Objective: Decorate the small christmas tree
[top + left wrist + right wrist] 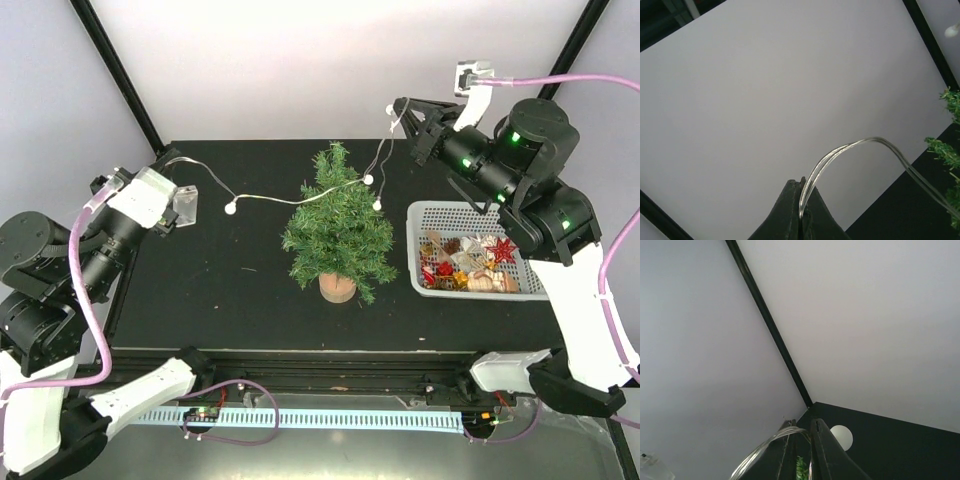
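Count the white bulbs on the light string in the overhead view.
4 clear on the light string: one bulb hanging left of the small christmas tree, two at its upper right, one above the other, and one at the right pincer's tips. Others may hide in the branches or by the right pincer.

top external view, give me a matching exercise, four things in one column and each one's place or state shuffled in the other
Column one
1. small christmas tree
2. white basket
3. light string
4. left pincer

Column two
a. shut on one end of the light string
b. standing upright around the middle of the table
c. right of the tree, holding ornaments
d. held in the air between the two pincers

Pairs: 1-b, 2-c, 3-d, 4-a
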`<state>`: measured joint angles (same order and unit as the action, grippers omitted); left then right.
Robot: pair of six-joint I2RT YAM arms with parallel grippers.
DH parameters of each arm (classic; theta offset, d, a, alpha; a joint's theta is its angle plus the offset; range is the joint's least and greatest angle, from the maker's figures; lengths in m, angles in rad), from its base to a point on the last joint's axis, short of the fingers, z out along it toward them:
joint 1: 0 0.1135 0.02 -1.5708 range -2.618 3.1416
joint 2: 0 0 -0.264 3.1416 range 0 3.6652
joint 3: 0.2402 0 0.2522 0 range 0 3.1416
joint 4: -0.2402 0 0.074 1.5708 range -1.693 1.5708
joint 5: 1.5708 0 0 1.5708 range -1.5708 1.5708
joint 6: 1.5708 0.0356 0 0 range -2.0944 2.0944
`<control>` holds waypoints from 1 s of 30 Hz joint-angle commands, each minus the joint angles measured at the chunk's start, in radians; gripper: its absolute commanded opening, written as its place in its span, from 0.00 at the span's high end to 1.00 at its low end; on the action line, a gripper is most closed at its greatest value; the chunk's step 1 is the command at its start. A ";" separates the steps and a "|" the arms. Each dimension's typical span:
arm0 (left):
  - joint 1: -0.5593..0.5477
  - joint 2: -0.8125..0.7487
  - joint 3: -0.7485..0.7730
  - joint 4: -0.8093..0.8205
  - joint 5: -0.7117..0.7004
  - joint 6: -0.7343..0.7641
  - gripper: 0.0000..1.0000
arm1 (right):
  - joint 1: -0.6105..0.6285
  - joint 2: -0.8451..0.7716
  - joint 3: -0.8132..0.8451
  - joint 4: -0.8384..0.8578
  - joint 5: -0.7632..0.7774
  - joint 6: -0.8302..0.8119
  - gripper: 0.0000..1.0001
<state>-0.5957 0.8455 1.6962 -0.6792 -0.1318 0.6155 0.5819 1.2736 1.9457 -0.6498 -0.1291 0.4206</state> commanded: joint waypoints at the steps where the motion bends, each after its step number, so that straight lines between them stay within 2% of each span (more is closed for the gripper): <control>1: 0.014 -0.022 -0.003 0.042 -0.055 0.020 0.99 | 0.018 0.026 0.063 -0.022 -0.046 -0.004 0.88; 12: 0.026 -0.036 -0.014 0.085 -0.121 0.065 0.98 | 0.027 0.128 0.180 -0.037 -0.068 0.012 0.88; 23: 0.036 -0.067 -0.032 0.105 -0.165 0.087 0.98 | 0.037 0.193 0.208 -0.014 -0.097 0.037 0.88; 30: 0.045 -0.097 -0.040 0.119 -0.207 0.109 0.98 | 0.062 0.247 0.300 -0.043 -0.093 0.039 0.89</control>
<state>-0.5606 0.7708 1.6573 -0.6018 -0.2855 0.6994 0.6270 1.5051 2.1803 -0.6846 -0.2100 0.4519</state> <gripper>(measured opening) 0.021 0.116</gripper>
